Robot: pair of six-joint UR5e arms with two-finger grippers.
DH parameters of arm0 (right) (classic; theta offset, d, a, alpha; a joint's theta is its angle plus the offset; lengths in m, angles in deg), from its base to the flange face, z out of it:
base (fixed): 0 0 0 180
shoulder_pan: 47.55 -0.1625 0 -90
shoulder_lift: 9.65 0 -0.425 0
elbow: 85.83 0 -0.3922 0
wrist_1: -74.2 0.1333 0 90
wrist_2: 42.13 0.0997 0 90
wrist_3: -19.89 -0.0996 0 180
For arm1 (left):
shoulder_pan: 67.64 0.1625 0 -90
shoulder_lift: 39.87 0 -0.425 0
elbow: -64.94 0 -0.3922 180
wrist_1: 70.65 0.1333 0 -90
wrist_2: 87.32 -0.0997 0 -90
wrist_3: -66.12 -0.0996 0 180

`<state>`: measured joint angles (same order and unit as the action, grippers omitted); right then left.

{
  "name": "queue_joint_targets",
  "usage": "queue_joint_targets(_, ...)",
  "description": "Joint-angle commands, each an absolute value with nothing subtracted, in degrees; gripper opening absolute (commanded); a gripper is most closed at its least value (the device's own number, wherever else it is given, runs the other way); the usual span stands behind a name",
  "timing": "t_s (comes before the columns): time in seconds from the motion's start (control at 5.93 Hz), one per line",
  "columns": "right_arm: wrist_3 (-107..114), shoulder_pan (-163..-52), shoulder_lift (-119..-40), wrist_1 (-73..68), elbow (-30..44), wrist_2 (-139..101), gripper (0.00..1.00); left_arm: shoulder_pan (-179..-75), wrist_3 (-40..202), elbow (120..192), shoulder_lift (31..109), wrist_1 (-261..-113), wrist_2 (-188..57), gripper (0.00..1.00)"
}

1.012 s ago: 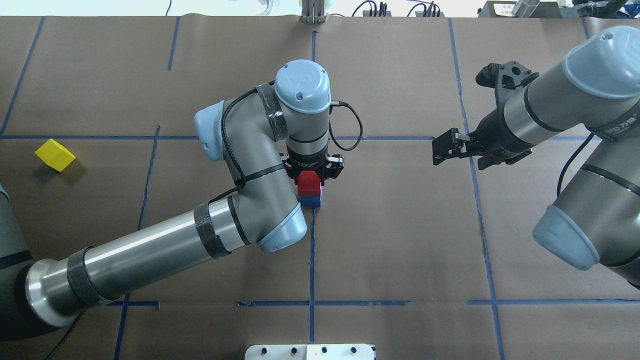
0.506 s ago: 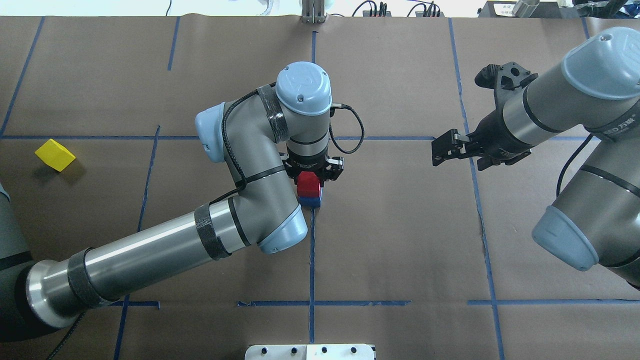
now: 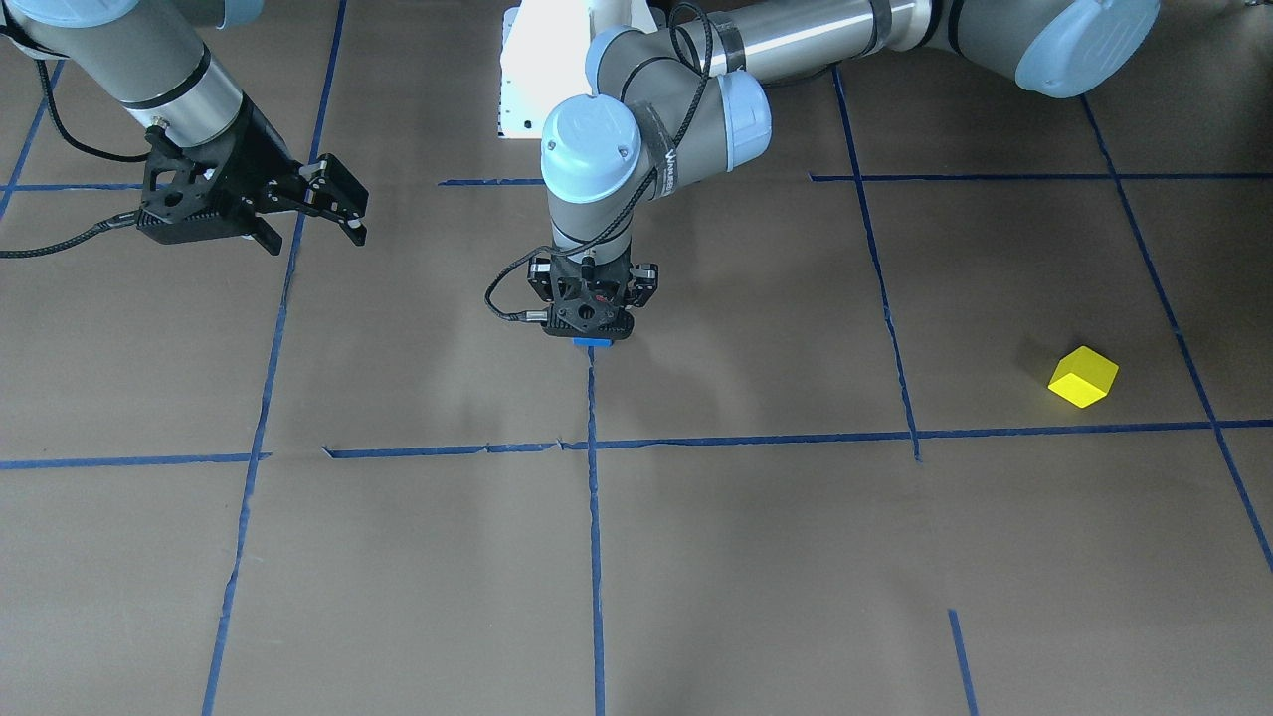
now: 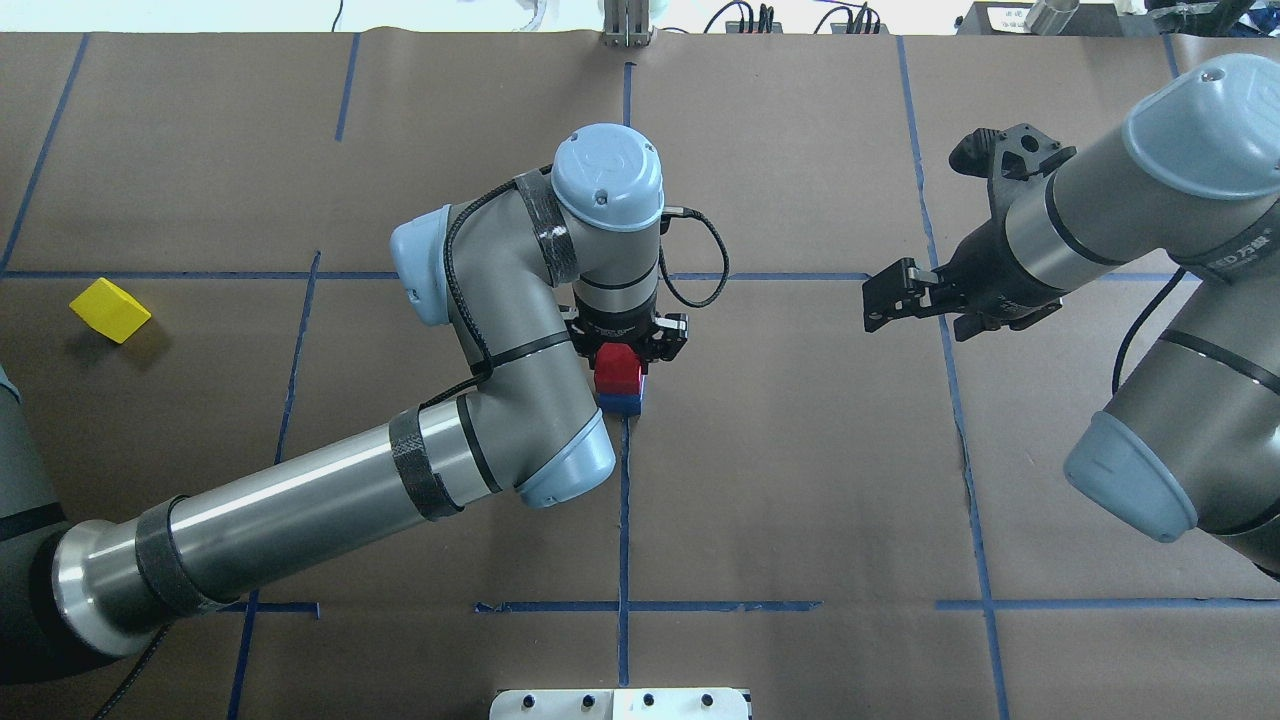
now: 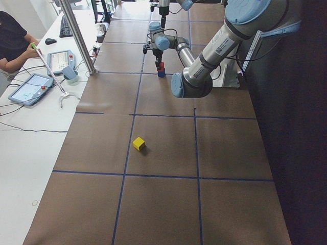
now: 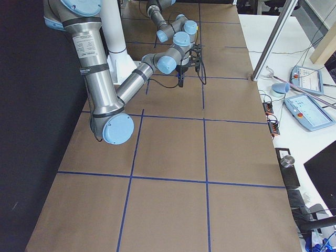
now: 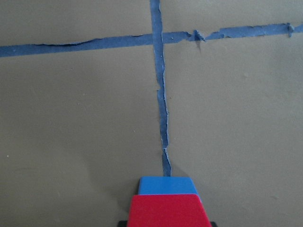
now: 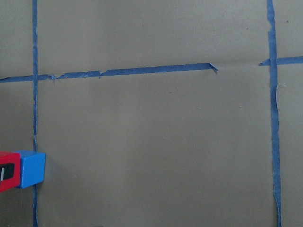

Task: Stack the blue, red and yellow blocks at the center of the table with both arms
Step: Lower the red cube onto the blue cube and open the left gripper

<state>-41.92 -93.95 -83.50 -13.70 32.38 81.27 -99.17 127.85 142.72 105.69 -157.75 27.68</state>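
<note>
A red block sits on a blue block at the table's centre, on a blue tape line. My left gripper points straight down and has the red block between its fingers. The left wrist view shows the red block over the blue block. A yellow block lies alone at the far left, on the right in the front-facing view. My right gripper hangs open and empty above the table, to the right of the stack.
Brown paper with a grid of blue tape lines covers the table. A white base plate sits at the near edge. Operator panels lie on a side desk beyond the table.
My left wrist has not moved. The red block stays on the blue block. The right arm has not moved.
</note>
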Motion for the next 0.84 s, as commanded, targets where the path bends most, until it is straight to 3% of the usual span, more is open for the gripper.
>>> queue_joint_targets(0.0,-41.90,-93.87,-83.48,-13.70,32.21,81.27,1.00,-97.72,128.26,142.81,105.86,-157.75,24.42,1.00)
queue_joint_targets(0.34,-41.90,-93.78,-83.39,-13.70,32.21,81.18,1.00,-97.88,128.43,146.91,105.60,-155.92,24.39,1.00)
queue_joint_targets(0.67,-41.99,-93.78,-83.39,-13.70,32.38,81.18,1.00,-101.37,127.65,159.36,101.76,-147.49,24.57,1.00)
